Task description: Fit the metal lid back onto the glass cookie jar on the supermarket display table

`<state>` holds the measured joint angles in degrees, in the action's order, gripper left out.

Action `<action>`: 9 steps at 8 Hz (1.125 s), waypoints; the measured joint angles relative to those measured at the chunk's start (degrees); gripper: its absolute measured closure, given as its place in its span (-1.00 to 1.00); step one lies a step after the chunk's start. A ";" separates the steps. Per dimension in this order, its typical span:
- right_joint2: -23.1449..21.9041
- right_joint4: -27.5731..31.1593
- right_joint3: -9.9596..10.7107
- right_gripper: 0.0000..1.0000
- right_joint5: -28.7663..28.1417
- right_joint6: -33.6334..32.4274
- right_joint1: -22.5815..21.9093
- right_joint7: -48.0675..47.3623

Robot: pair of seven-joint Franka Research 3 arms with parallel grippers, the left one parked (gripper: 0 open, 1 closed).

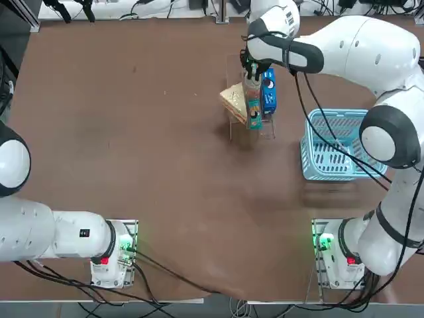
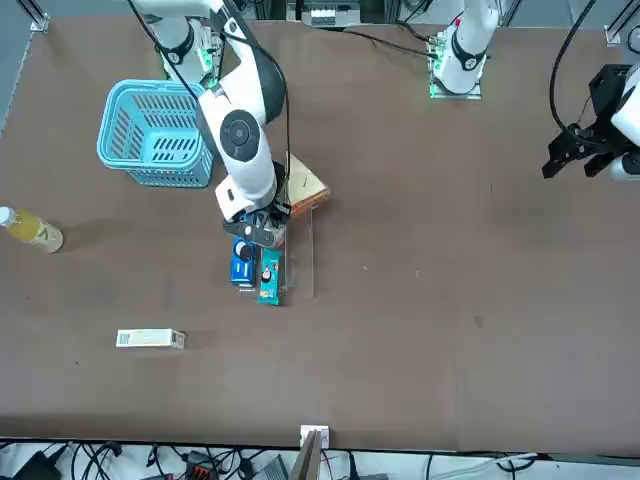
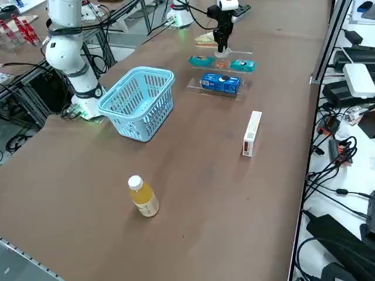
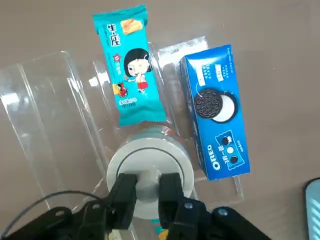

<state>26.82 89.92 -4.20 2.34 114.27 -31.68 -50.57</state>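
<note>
Top view: the right gripper point(image 1: 252, 68) stands above the far part of the desk point(image 1: 152, 159), covering the lid; the glass cookie jar point(image 1: 252, 87) is only partly visible. Front view: the arm obscures both. Right side view: lid detail too small to verify. Wrist view: jaws clamped on the knob of the metal lid point(image 4: 172, 160), positioned over the jar, whose body it largely hides; full seating cannot be determined. The blue basket point(image 4: 313, 207) is cut off.

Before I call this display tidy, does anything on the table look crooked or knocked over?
No: the yellow drink bottle stands upright on the bare table, away from the other snacks, not tipped over.
</note>
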 joint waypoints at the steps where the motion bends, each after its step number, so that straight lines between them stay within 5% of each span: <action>1: -0.33 0.53 0.00 0.44 0.00 0.49 0.00 -0.01; 9: -2.40 4.16 0.07 0.44 0.00 4.11 0.00 -0.06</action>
<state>24.42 94.07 -4.13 2.34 118.38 -31.68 -50.63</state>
